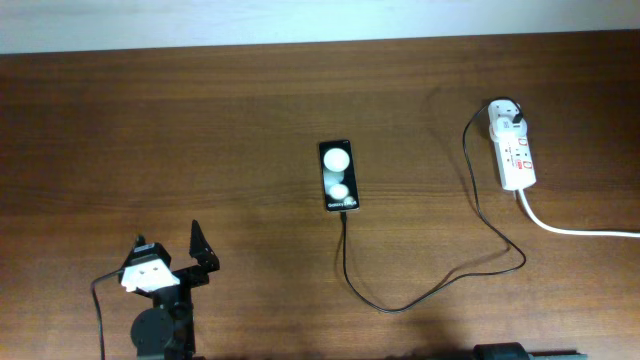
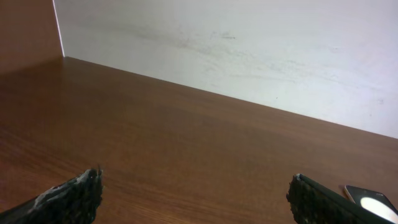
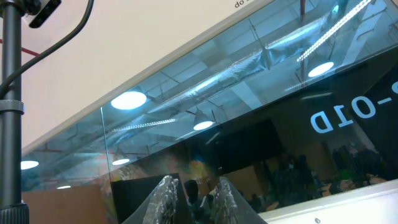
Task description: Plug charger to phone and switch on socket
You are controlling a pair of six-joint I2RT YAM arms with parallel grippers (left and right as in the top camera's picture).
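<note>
- Left gripper (image 2: 196,186), closest to its wrist camera, has its fingers spread wide over bare table (image 1: 200,120) and holds nothing. It sits at the near left, well apart from every task item.
- Right gripper (image 3: 194,193) points up at a glass wall. Its fingers are drawn close together with only a narrow slit between them, and nothing is held.
- Phone (image 1: 338,175) lies flat at mid-table. Judged light, rigid and smooth-backed, so it is likely to skid if pushed from one end; it should be braced by its long edges.
- Charger (image 1: 400,306) runs from the phone's near edge in a slack loop to the socket (image 1: 518,160) at the far right. Judged thin, limp and light, so it offers no stiffness for pushing.
- Connector tip (image 1: 343,214) touches the phone's near edge. Full seating cannot be confirmed. It is the only rigid point worth pinching.
- Plug head (image 1: 507,113) sits at the far end of the socket.
- Red switch marks (image 1: 521,150) are small. The strip is judged light, restrained only by its thick white cord (image 1: 570,231), so a straight downward press is advised.
</note>
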